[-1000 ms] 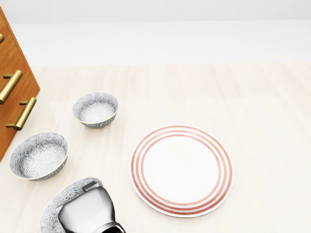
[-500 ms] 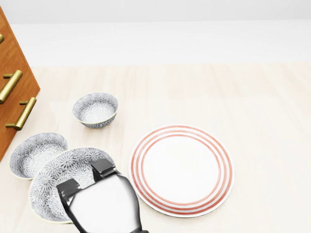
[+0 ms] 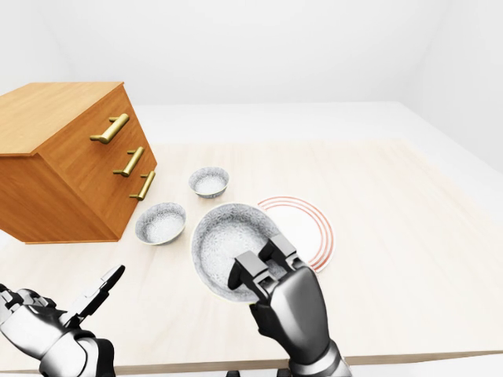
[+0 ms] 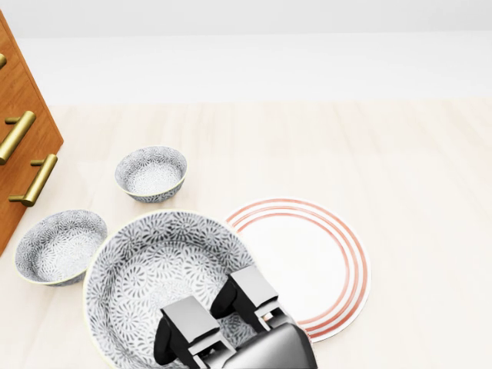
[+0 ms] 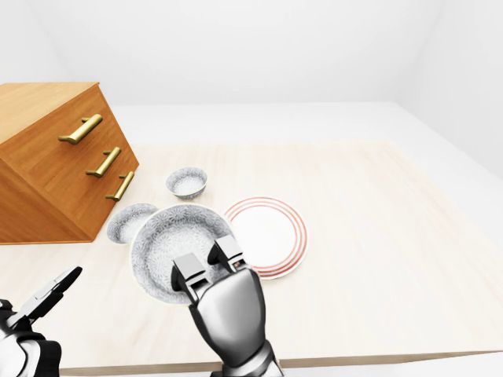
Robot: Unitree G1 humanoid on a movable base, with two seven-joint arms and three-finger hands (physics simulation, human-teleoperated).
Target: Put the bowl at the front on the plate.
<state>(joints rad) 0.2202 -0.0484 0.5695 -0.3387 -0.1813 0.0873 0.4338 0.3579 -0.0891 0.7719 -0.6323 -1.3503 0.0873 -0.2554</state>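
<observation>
Over the left edge of the plate (image 4: pixel 330 261) hangs the bowl (image 4: pixel 154 280), its lower rim clenched in the right hand (image 3: pixel 288 305). That one-sided grip (the bowl looks tilted) could let it slip or land half off the plate. It is grey-patterned and pale-rimmed. The left hand (image 3: pixel 53 334) is open, well left of the plate.

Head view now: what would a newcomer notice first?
The big patterned bowl, gripped at its rim by the right hand, fills the lower left of the head view and hides the left edge of the red-ringed plate. The upper small bowl and lower small bowl sit further left by a wooden drawer chest. The left hand is open, bottom left in the left-eye view.
</observation>
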